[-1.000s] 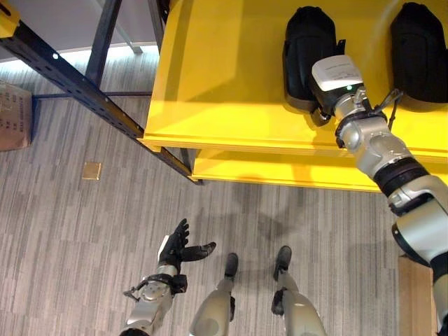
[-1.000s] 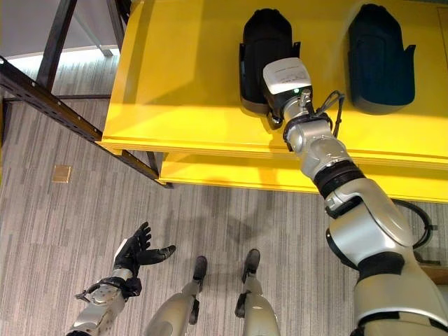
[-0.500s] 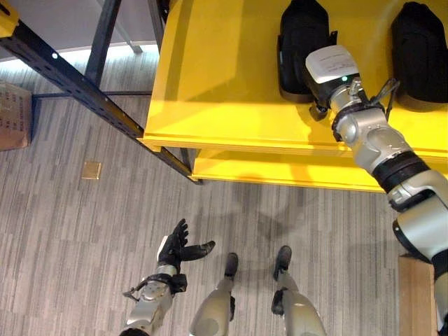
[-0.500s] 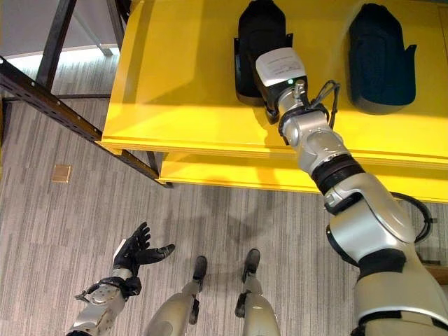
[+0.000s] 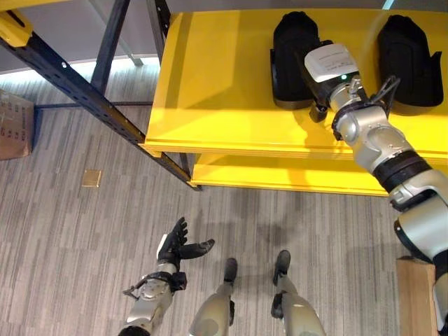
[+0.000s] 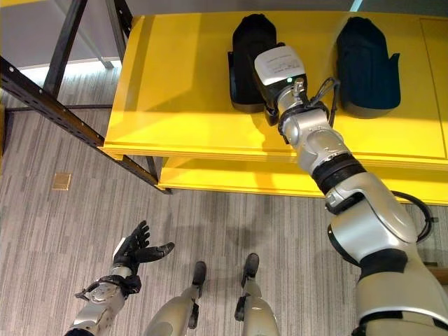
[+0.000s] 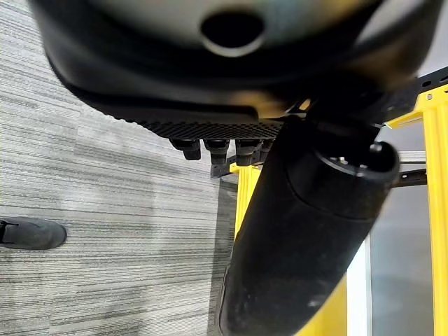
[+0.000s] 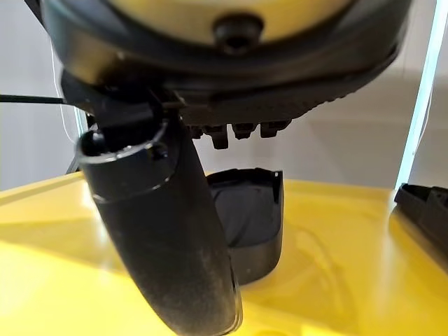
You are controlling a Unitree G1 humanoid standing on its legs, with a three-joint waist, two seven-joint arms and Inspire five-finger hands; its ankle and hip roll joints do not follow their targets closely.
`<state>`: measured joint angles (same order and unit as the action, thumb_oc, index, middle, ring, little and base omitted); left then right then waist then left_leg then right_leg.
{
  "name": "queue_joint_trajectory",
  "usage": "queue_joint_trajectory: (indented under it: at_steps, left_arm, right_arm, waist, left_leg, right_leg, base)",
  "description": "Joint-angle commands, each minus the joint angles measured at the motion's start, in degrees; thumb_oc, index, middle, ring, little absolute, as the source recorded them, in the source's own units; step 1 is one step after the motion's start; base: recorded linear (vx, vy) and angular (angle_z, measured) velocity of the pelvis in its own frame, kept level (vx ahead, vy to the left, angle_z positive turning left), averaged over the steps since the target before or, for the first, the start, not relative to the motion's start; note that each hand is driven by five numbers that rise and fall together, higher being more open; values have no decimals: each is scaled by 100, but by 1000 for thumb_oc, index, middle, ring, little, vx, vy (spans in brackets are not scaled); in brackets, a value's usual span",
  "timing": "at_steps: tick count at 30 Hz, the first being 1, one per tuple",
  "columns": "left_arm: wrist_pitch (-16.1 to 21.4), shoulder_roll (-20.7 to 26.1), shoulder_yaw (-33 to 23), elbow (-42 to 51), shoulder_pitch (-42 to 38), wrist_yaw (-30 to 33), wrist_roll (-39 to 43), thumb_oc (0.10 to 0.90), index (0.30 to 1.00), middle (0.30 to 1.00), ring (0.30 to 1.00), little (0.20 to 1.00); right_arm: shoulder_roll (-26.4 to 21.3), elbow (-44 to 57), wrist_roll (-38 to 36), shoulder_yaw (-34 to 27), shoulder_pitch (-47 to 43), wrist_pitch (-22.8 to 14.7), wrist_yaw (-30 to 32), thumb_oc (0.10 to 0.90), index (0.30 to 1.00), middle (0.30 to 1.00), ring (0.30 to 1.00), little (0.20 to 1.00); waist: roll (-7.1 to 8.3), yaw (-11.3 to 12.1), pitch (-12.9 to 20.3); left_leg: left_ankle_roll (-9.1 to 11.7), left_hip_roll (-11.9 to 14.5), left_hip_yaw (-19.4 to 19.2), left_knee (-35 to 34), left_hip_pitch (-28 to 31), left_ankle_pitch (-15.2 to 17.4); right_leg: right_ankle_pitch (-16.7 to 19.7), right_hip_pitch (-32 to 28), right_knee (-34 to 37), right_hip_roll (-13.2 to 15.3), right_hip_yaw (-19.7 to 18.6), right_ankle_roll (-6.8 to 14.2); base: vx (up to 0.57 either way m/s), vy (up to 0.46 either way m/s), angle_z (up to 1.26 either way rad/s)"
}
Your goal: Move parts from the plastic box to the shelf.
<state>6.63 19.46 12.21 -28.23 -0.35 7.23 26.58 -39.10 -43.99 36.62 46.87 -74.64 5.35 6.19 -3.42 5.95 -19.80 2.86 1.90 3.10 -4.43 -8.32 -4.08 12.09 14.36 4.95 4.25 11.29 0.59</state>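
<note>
The right hand [image 8: 210, 105] hovers above the glossy yellow shelf [image 8: 336, 280], fingers relaxed. A black moulded plastic part [image 8: 245, 217] rests there. A second black part [image 8: 423, 210] lies well apart.

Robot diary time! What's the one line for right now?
right hand: open, over left black part | shelf: two black parts | left hand: open, idle

Grey striped floor [image 5: 70, 231] across the lower frame and up the left side. Small square brass plate [image 5: 91, 178] set flush at left of centre, well apart from all else. Brown cardboard box [image 5: 14, 129] cut off by the left edge, above the plate. Dark perforated beam [image 5: 91, 98] slanting from the upper left corner down toward the middle, with a yellow end piece [image 5: 14, 28] at its top. Pale wall [image 5: 63, 35] behind the beam, upper left. Wooden block [image 5: 416, 297] at the lower right corner.
</note>
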Motion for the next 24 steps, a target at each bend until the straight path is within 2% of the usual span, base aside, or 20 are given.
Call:
queue_joint_trajectory:
  at_steps: [1,3,7,8,9,10,12,16,17,20,24]
  left_arm:
    - [278,499,-39,304,63,86,-114,900,1000,1000,1000,1000]
    - [262,495,-70,293,80,86,-132,900,1000,1000,1000,1000]
    - [193,448,-198,237,122,113,-198,900,1000,1000,1000,1000]
    - [176,411,-242,214,147,119,-202,900,1000,1000,1000,1000]
    - [122,310,-358,222,212,121,-278,900,1000,1000,1000,1000]
    - [119,331,-350,227,228,121,-283,900,1000,1000,1000,1000]
    - [59,243,-464,211,345,89,-381,900,1000,1000,1000,1000]
    - [5,96,-592,210,476,74,-492,900,1000,1000,1000,1000]
    - [3,119,-576,215,496,73,-491,900,1000,1000,1000,1000]
    - [-87,-77,-726,226,666,54,-599,900,1000,1000,1000,1000]
    - [-127,-220,-842,331,821,61,-767,900,1000,1000,1000,1000]
  right_arm:
    - [-329,637,464,143,-944,55,261,900,1000,1000,1000,1000]
    - [-373,860,544,86,-941,67,245,900,1000,1000,1000,1000]
    - [-510,1694,614,-434,-624,86,304,900,1000,1000,1000,1000]
    - [-539,1953,590,-640,-425,78,335,900,1000,1000,1000,1000]
    - [-572,2525,472,-1184,111,26,407,900,1000,1000,1000,1000]
    - [-584,2576,483,-1237,176,32,387,900,1000,1000,1000,1000]
    - [-576,3140,291,-1824,945,-65,373,900,1000,1000,1000,1000]
    - [-213,3629,-429,-2576,2195,-204,384,900,1000,1000,1000,1000]
    - [-211,3668,-423,-2619,2258,-197,366,900,1000,1000,1000,1000]
    - [424,4207,-1428,-3310,3628,-419,416,900,1000,1000,1000,1000]
    - [989,4692,-2116,-3744,4897,-706,433,900,1000,1000,1000,1000]
  waist:
    - [355,-20,242]
    - [367,-35,259]
    - [419,-104,352]
    - [428,-126,389]
    - [428,-190,450]
    - [446,-180,457]
    - [485,-220,541]
    - [544,-293,649]
    - [546,-273,671]
    - [597,-368,779]
    - [597,-445,880]
  left_leg:
    - [252,515,-114,-57,356,113]
    - [245,515,-125,-57,390,130]
    - [204,507,-178,-57,534,211]
    - [190,500,-186,-57,584,238]
    - [162,483,-212,-55,686,292]
    - [161,482,-211,-55,697,295]
    - [119,467,-246,-55,829,361]
    - [56,402,-292,-56,959,376]
    - [57,418,-293,-55,995,435]
    - [-32,307,-347,-57,1114,462]
    - [-138,167,-400,-57,1223,587]
  right_leg:
    - [-261,-313,-209,654,-109,691]
    - [-269,-328,-220,657,-126,691]
    - [-289,-417,-249,669,-179,697]
    - [-293,-452,-255,675,-188,701]
    - [-302,-515,-273,691,-213,711]
    - [-305,-526,-272,693,-212,712]
    - [-311,-627,-276,715,-231,726]
    - [-256,-713,-297,770,-251,748]
    - [-300,-757,-280,755,-250,763]
    - [-225,-793,-312,835,-288,817]
    - [-187,-841,-314,913,-348,920]
  base:
    - [7,28,-6]
    - [8,24,-5]
    - [11,26,-10]
    - [27,63,-5]
    - [30,53,-1]
    - [31,61,-2]
    - [13,44,-7]
    - [0,45,-13]
    - [13,70,-7]
    - [3,90,-3]
    - [-17,113,-4]
